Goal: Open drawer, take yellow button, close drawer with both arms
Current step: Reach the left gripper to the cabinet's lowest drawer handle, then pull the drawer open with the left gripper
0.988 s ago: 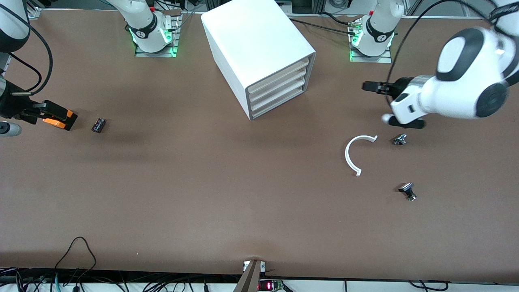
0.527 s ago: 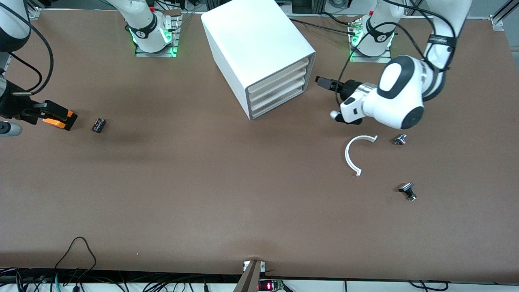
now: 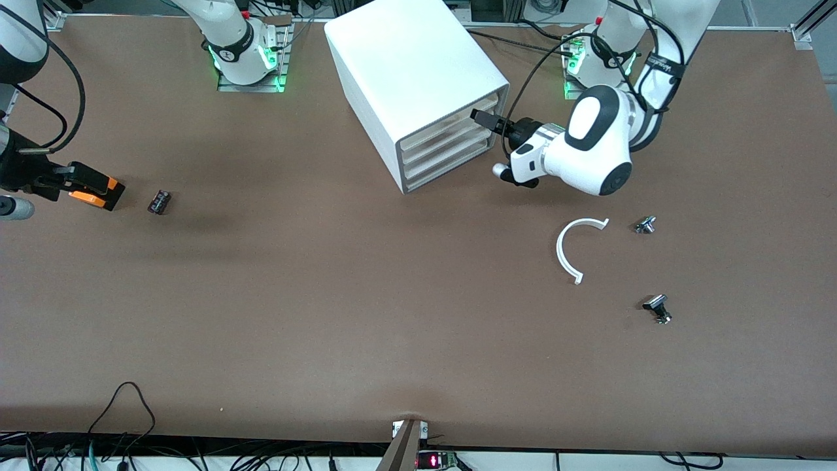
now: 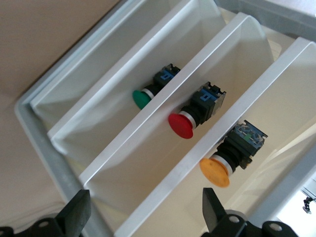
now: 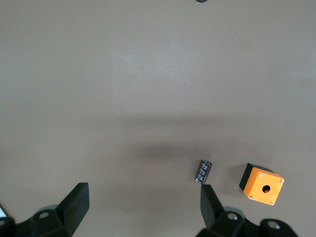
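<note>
At drawer (image 3: 458, 111) front: left pincer (image 3: 482, 119), fingers apart

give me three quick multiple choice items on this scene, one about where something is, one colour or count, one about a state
1. Where is the left gripper?
A. at the drawer fronts of the white cabinet
B. over the white curved piece
C. over the orange cube

2. In the left wrist view, what cap colours do the three push-buttons in the drawers show?
A. blue, white, black
B. green, red, orange
C. all orange

3. What state is the right gripper in?
A. shut on the small black block
B. shut on the orange cube
C. open and holding nothing

Answers:
1 A, the front view shows its fingertips at the cabinet's drawer fronts.
2 B, a green button, a red button and the orange button each lie in a separate drawer.
3 C, its fingers stand wide apart over bare table.
</note>
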Controlling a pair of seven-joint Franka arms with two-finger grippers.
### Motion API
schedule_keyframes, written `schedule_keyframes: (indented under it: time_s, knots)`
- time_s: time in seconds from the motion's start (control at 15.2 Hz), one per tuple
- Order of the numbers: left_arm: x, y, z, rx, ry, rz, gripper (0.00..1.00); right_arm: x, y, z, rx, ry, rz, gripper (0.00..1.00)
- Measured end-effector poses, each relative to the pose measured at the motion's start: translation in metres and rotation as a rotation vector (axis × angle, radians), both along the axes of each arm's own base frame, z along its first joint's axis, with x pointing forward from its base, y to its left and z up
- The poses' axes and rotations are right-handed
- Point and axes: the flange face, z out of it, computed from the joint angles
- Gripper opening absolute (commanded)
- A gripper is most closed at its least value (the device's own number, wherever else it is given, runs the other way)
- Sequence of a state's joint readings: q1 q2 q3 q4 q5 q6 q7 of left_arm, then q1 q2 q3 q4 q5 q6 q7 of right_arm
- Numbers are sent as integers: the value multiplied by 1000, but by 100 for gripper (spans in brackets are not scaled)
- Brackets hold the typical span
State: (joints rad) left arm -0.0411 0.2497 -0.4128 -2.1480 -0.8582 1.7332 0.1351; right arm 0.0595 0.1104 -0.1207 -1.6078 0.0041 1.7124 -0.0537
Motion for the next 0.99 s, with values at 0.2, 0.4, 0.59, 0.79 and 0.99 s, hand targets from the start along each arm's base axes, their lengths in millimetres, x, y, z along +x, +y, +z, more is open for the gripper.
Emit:
schedule_keyframes:
  time_s: [0.2,0.4,0.59,0.79,0.99]
  knots:
    - [-16,-11,-15,-18,-13,-22,78,0,0,0,0,0,0,100]
    - [-19,-13,-18,-22,-14,-26,0,0,-1,0,0,0,-1,100]
    - [-16,-16,-10,-40,-19,-17,0,0,-1,0,0,0,-1,100]
    - [-13,-19,-4,-59,-34,-26,0,0,-1,0,0,0,-1,100]
    - [3,-4,-3,-66,-66,5,0,0,-1,0,0,0,-2,100]
